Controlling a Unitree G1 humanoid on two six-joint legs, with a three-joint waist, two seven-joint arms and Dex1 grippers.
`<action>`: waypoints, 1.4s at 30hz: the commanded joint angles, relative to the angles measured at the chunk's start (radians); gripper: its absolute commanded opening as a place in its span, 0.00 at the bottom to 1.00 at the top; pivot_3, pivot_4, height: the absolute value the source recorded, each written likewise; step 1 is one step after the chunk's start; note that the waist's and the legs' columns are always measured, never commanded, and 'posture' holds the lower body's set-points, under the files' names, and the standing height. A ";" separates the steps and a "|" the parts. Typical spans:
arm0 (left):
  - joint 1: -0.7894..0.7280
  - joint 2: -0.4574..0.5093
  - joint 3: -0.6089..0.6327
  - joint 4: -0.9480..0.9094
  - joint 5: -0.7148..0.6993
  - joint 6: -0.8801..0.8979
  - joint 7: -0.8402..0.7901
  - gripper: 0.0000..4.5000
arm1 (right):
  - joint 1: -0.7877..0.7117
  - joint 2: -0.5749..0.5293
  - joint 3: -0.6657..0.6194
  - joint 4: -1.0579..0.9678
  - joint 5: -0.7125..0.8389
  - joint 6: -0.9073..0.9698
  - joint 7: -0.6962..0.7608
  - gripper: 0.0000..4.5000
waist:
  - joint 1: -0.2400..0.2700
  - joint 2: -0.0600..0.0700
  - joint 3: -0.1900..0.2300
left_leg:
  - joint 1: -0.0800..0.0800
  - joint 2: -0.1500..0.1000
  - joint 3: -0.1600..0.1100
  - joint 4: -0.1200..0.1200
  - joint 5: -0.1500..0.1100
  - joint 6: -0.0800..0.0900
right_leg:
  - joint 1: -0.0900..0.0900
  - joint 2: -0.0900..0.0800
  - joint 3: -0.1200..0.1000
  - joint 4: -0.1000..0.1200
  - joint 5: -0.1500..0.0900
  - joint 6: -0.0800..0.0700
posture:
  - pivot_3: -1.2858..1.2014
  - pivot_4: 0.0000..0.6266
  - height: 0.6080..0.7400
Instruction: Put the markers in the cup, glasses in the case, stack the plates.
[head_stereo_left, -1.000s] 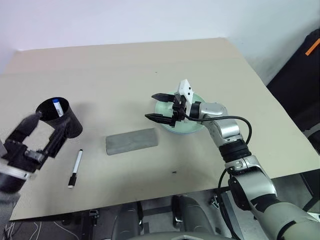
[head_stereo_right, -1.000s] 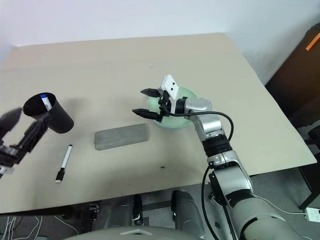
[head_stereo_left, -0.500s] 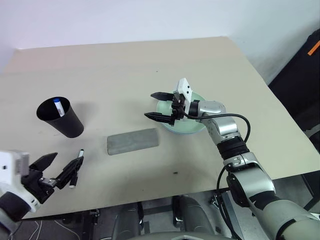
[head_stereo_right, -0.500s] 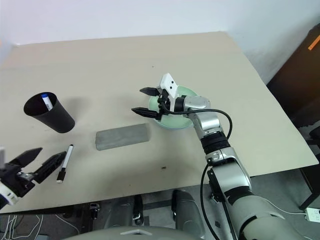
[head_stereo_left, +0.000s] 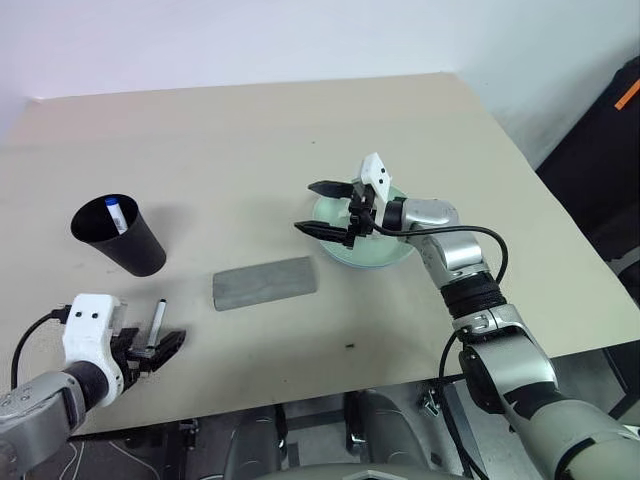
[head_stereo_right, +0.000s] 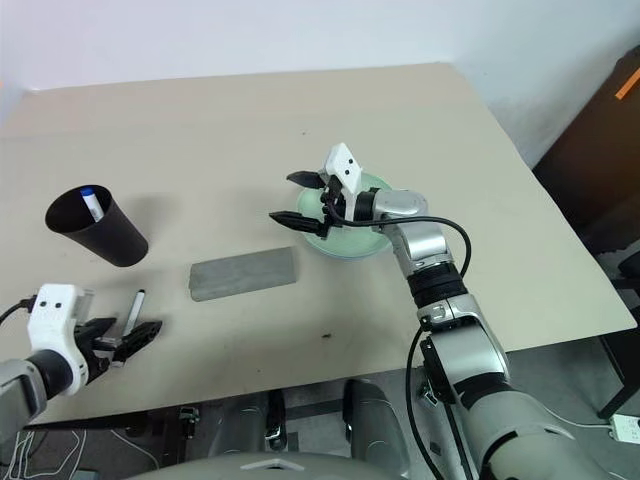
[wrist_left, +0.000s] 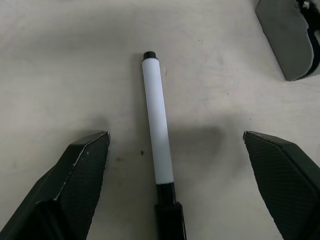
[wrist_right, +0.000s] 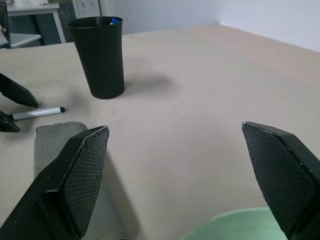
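two markers (head_stereo_left: 157, 322), one cup (head_stereo_left: 120, 235), one case (head_stereo_left: 264, 283), one plate (head_stereo_left: 368, 248)

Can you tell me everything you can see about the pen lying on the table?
The marker is a slim white pen with a black cap on one end and a small black tip on the other. It looks like smooth plastic. It lies flat on the tan table, near the table's front edge, below the black cup and beside the grey case. The left gripper is open around its capped end, fingers either side, not touching.
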 joint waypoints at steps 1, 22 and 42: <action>-0.036 0.008 -0.023 0.016 -0.030 0.076 0.039 0.72 | 0.001 -0.014 -0.028 -0.061 0.011 0.006 -0.010 1.00 | 0.001 0.000 0.000 | 0.000 0.000 0.000 0.000 0.000 0.000 | 0.000 0.000 0.000 0.000 0.000 0.000 | 0.52 0.24 0.96; -0.232 -0.029 0.019 0.012 0.111 -0.178 -0.349 0.00 | 0.042 -0.030 -0.038 -0.119 0.030 0.000 -0.012 1.00 | 0.003 0.001 0.000 | 0.000 -0.001 0.002 0.001 0.000 0.000 | 0.001 -0.001 0.000 0.000 0.001 0.001 | 0.52 0.24 0.96; -0.699 -0.304 -0.105 0.327 0.617 -1.008 -0.539 0.00 | 0.079 -0.030 -0.068 -0.220 0.091 0.046 -0.023 1.00 | 0.026 0.000 -0.001 | 0.000 0.000 0.003 0.006 0.003 0.005 | 0.004 0.003 0.001 0.000 0.006 0.006 | 0.52 0.24 0.96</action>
